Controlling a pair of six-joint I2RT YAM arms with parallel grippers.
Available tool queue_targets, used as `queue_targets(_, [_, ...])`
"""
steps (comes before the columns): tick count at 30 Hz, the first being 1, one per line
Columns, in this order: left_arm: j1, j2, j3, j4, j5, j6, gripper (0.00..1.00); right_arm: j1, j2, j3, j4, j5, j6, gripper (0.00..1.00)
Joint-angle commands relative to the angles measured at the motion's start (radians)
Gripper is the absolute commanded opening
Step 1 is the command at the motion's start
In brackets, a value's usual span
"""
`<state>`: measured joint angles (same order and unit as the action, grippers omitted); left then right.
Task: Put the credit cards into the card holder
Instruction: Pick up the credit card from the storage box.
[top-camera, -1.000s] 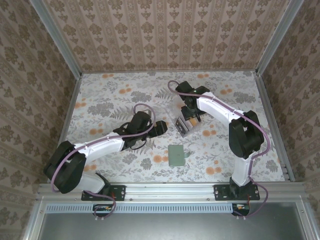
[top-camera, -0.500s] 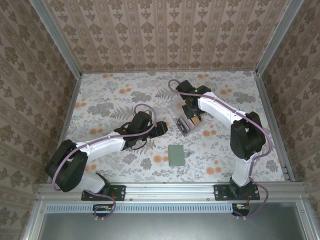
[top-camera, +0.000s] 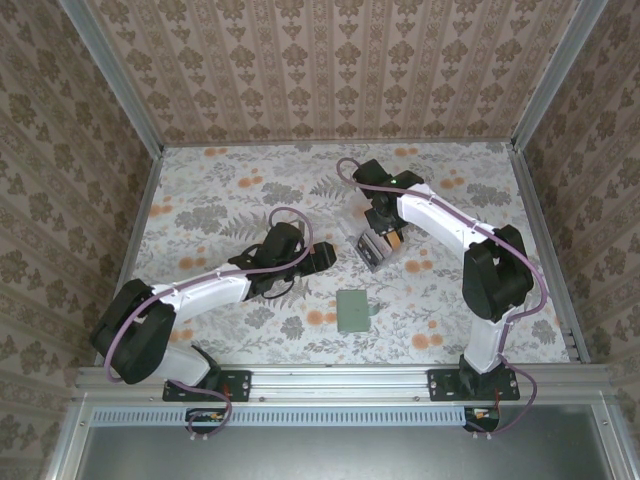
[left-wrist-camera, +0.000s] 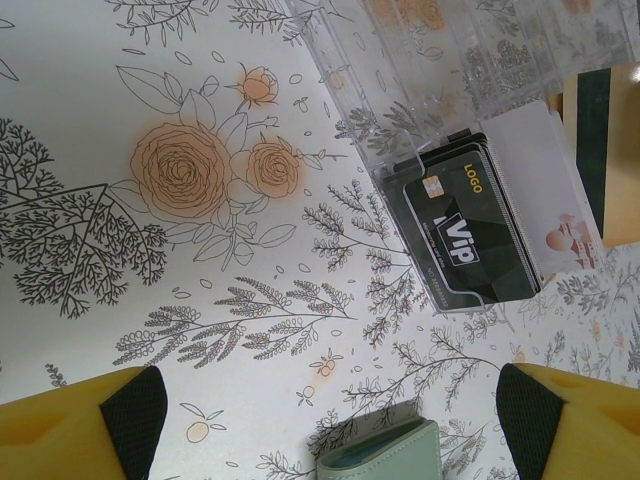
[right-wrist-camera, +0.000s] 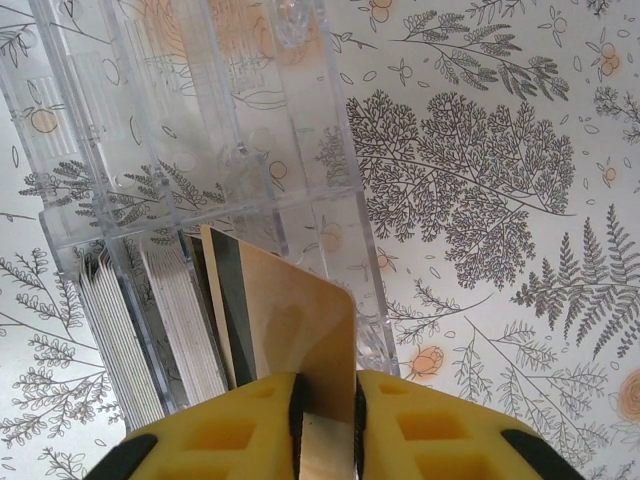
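While the left arm waits, change: over the last second the right arm has edged slightly toward the desk's (top-camera: 220, 190) right edge, and the card bundle below its wrist has shifted with it; the rest has stayed put.
Right pincer (right-wrist-camera: 325, 400): closed on the lower edge of a tan card (right-wrist-camera: 300, 310).
Tan card: upright, its upper part among the other cards at the end of the clear box (right-wrist-camera: 200, 120), so it looks only partly drawn out.
Box: about mid-desk, slightly toward the right edge; black cards (left-wrist-camera: 465, 235) and a white card (left-wrist-camera: 545, 170) stand stacked at its open end.
Left pincer (left-wrist-camera: 330, 410): wide open, holding nothing, hovering over bare desk just left of the box.
Holder (top-camera: 352, 310): flat and folded shut, between the box and the near edge, apart from both pincers; its corner shows in the left wrist view (left-wrist-camera: 385, 455).
Meaning: the first card is probably being pulled free; none is in the holder yet, so the task is at an early stage.
Next need: the holder likely has to be opened, a job that suits the free left pincer, before the tan card can go into a slot.
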<state>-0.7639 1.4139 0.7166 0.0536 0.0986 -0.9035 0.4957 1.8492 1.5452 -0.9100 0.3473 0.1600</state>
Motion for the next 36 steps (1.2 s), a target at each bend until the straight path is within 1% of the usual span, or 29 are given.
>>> queue_targets(1, [0.006, 0.016, 0.029, 0.007, 0.012, 0.012, 0.89, 0.003, -0.035, 0.016, -0.045, 0.006, 0.003, 0.21])
queue_targets(3, [0.006, 0.016, 0.028, 0.008, 0.012, 0.013, 0.88, 0.003, -0.040, 0.020, -0.052, -0.009, 0.003, 0.19])
queue_targets(5, [0.006, 0.017, 0.028, 0.008, 0.012, 0.011, 0.88, 0.003, -0.047, 0.021, -0.059, -0.026, 0.007, 0.15])
queue_targets(11, [0.006, 0.016, 0.033, 0.005, 0.016, 0.014, 0.88, 0.003, -0.078, 0.035, -0.100, -0.092, 0.047, 0.13])
queue_targets(14, [0.006, 0.017, 0.036, 0.002, 0.016, 0.013, 0.88, 0.003, -0.097, 0.042, -0.120, -0.114, 0.093, 0.12])
queue_targets(20, [0.006, 0.016, 0.046, -0.004, 0.024, 0.014, 0.88, 0.003, -0.149, 0.037, -0.139, -0.139, 0.194, 0.09])
queue_targets(26, [0.005, 0.014, 0.053, -0.004, 0.024, 0.007, 0.87, 0.006, -0.239, -0.017, -0.106, -0.179, 0.298, 0.05])
queue_targets(29, [0.005, 0.012, 0.055, -0.006, 0.025, 0.006, 0.87, 0.014, -0.282, -0.043, -0.115, -0.170, 0.332, 0.04])
queue_targets(31, [0.005, 0.012, 0.055, -0.006, 0.025, 0.005, 0.87, 0.020, -0.312, -0.068, -0.123, -0.160, 0.356, 0.02])
queue_targets(36, [0.003, 0.014, 0.061, -0.007, 0.029, 0.008, 0.86, 0.048, -0.356, -0.133, -0.145, -0.197, 0.391, 0.02])
